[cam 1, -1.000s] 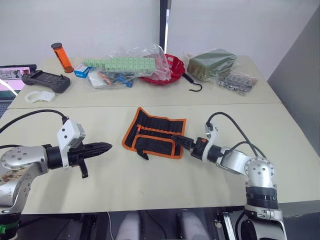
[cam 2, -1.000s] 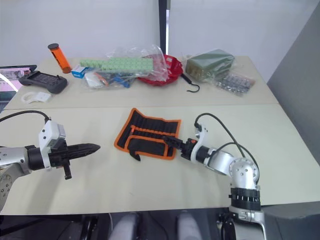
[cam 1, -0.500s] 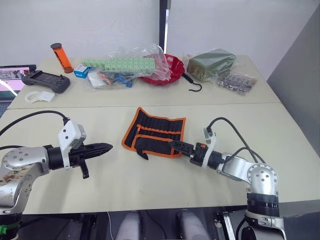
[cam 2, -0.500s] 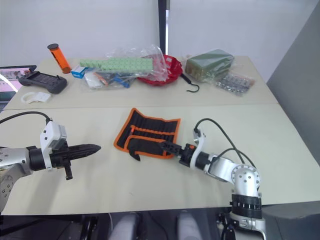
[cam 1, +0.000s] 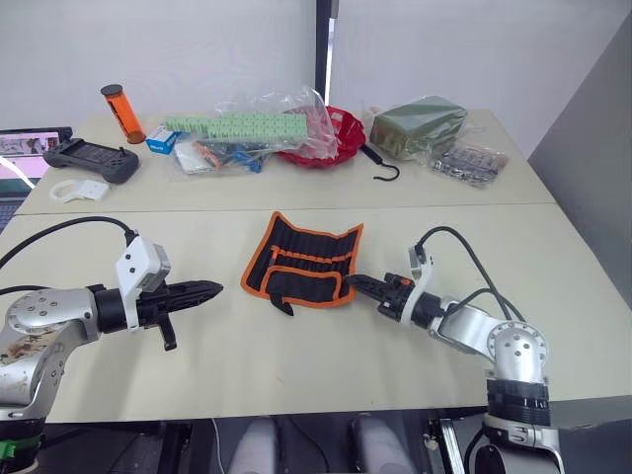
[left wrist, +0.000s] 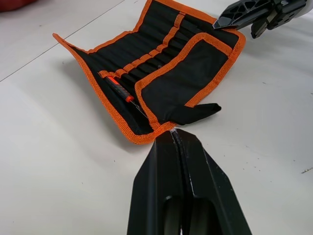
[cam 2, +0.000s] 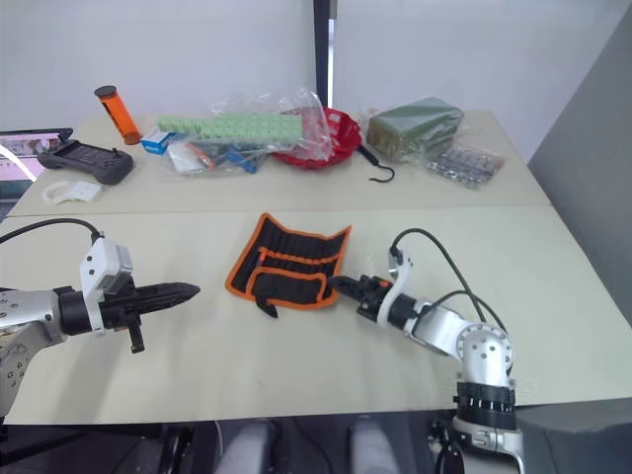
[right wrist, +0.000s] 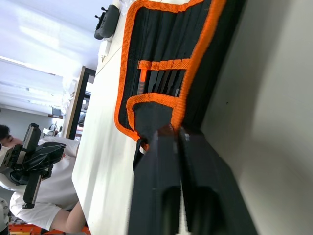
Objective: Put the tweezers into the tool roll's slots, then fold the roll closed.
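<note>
Right pincer [cam 1: 357,282] pinches the tool roll [cam 1: 304,259] edge; left pincer [cam 1: 211,289] hangs closed, empty.

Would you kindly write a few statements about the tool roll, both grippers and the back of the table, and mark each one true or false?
1. The tool roll lies unfolded, slots showing. True.
2. The right gripper sits at the roll's right edge, its fingers closed together. True.
3. The left gripper is resting on the roll. False: it is out to the roll's left, apart from it, with bare table between.
4. The black hook lies on the roll. False: it is at the back of the table, by the dark green packet.
5. An orange cylinder stands at the back left. True.
</note>
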Robot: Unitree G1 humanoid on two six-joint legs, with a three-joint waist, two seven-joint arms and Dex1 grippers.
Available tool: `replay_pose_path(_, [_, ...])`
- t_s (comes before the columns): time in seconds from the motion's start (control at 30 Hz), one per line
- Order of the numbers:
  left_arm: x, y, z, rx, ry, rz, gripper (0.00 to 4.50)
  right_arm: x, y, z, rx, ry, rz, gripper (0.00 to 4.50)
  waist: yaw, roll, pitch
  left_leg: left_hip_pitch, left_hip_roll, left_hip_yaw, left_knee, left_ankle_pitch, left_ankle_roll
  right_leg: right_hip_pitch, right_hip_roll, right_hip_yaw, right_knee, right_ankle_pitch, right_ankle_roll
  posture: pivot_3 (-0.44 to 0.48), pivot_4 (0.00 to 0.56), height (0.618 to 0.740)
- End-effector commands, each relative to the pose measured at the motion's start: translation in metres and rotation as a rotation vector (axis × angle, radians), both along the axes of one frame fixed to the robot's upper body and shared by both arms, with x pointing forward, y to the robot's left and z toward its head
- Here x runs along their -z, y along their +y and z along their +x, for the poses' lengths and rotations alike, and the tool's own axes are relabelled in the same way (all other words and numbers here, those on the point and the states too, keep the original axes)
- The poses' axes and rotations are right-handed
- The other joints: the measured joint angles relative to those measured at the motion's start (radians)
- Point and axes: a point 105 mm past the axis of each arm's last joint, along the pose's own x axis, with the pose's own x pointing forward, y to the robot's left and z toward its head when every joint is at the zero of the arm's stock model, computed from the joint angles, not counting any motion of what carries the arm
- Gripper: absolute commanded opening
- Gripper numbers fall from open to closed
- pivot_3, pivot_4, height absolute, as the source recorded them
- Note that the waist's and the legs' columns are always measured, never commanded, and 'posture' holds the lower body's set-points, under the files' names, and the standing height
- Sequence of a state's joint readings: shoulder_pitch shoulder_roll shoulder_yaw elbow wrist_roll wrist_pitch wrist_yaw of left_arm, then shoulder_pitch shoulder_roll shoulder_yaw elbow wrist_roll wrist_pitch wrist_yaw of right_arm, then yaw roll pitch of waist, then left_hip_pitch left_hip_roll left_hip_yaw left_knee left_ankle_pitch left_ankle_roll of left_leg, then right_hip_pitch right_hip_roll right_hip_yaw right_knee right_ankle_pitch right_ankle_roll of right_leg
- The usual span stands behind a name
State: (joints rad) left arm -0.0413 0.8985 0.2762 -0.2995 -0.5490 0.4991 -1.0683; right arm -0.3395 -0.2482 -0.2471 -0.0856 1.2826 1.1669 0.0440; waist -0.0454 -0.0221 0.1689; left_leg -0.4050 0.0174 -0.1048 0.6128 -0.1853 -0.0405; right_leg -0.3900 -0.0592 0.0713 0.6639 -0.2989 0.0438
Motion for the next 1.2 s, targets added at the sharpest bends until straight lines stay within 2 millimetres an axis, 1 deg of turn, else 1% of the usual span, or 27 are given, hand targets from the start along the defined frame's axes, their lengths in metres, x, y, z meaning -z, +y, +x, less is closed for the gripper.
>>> replay_pose_path(0.03, [-0.005, 0.000, 0.000, 0.005, -0.040, 0.013, 0.00, -0.014, -0.008, 0.003, -0.003, -0.056, 0.007, 0.05, 0.001, 0.000, 0.000, 0.000, 0.000, 0.000, 0.000, 0.000, 0.000, 0.000, 0.000, 0.000, 0.000, 0.000, 0.000, 0.000, 0.150, 0.740])
replay_pose_path(0.17, [-0.004, 0.000, 0.001, 0.004, -0.040, 0.015, 0.00, -0.020, -0.020, 0.002, -0.023, -0.071, -0.036, 0.05, 0.002, 0.000, 0.000, 0.000, 0.000, 0.000, 0.000, 0.000, 0.000, 0.000, 0.000, 0.000, 0.000, 0.000, 0.000, 0.000, 0.150, 0.740])
replay_pose_path(0.33, [-0.002, -0.002, 0.001, 0.008, -0.037, 0.011, 0.00, -0.028, -0.041, 0.003, -0.039, -0.089, -0.112, 0.05, 0.002, 0.000, 0.000, 0.000, 0.000, 0.000, 0.000, 0.000, 0.000, 0.000, 0.000, 0.000, 0.000, 0.000, 0.000, 0.000, 0.150, 0.740])
replay_pose_path(0.4, [-0.001, -0.002, 0.002, 0.009, -0.035, 0.010, 0.00, -0.032, -0.046, 0.004, -0.037, -0.099, -0.121, 0.05, 0.002, 0.000, 0.000, 0.000, 0.000, 0.000, 0.000, 0.000, 0.000, 0.000, 0.000, 0.000, 0.000, 0.000, 0.000, 0.000, 0.150, 0.740])
replay_pose_path(0.47, [-0.001, -0.002, 0.002, 0.007, -0.033, 0.005, 0.00, -0.035, -0.045, 0.004, -0.064, -0.115, -0.150, 0.05, 0.002, 0.000, 0.000, 0.000, 0.000, 0.000, 0.000, 0.000, 0.000, 0.000, 0.000, 0.000, 0.000, 0.000, 0.000, 0.000, 0.150, 0.740])
replay_pose_path(0.57, [0.001, -0.003, 0.001, 0.008, -0.030, 0.003, 0.00, -0.040, -0.038, 0.004, -0.102, -0.142, -0.174, 0.05, 0.002, 0.000, 0.000, 0.000, 0.000, 0.000, 0.000, 0.000, 0.000, 0.000, 0.000, 0.000, 0.000, 0.000, 0.000, 0.000, 0.150, 0.740])
replay_pose_path(0.67, [0.001, -0.003, 0.000, 0.006, -0.028, 0.005, 0.00, -0.041, -0.026, 0.007, -0.159, -0.223, -0.312, 0.05, 0.001, 0.001, 0.001, 0.000, 0.000, 0.000, 0.000, 0.000, 0.000, 0.000, 0.000, 0.000, 0.000, 0.000, 0.000, 0.000, 0.150, 0.740])
replay_pose_path(0.83, [0.002, -0.001, -0.001, -0.001, -0.029, 0.014, 0.00, -0.044, -0.006, 0.009, -0.251, -0.309, -0.415, 0.05, 0.001, 0.001, 0.001, 0.000, 0.000, 0.000, 0.000, 0.000, 0.000, 0.000, 0.000, 0.000, 0.000, 0.000, 0.000, 0.000, 0.150, 0.740])
replay_pose_path(0.9, [0.003, 0.000, -0.001, -0.002, -0.027, 0.024, 0.00, -0.045, -0.001, 0.010, -0.267, -0.318, -0.418, 0.05, 0.001, 0.001, 0.001, 0.000, 0.000, 0.000, 0.000, 0.000, 0.000, 0.000, 0.000, 0.000, -0.001, 0.000, 0.000, 0.000, 0.150, 0.740])
replay_pose_path(1.03, [0.012, 0.002, -0.003, -0.001, -0.007, 0.052, 0.00, -0.045, 0.020, 0.015, -0.321, -0.360, -0.463, 0.05, 0.001, 0.001, 0.001, -0.001, 0.000, 0.000, 0.000, 0.000, 0.000, 0.000, 0.000, 0.000, -0.001, 0.000, 0.000, 0.000, 0.150, 0.740])
replay_pose_path(1.2, [0.012, 0.000, -0.002, 0.002, -0.011, 0.048, 0.00, -0.035, 0.044, 0.014, -0.379, -0.359, -0.460, 0.05, 0.001, 0.001, 0.001, -0.001, 0.000, 0.000, 0.000, 0.000, 0.000, -0.001, 0.000, 0.000, 0.000, 0.000, 0.000, 0.000, 0.150, 0.740])
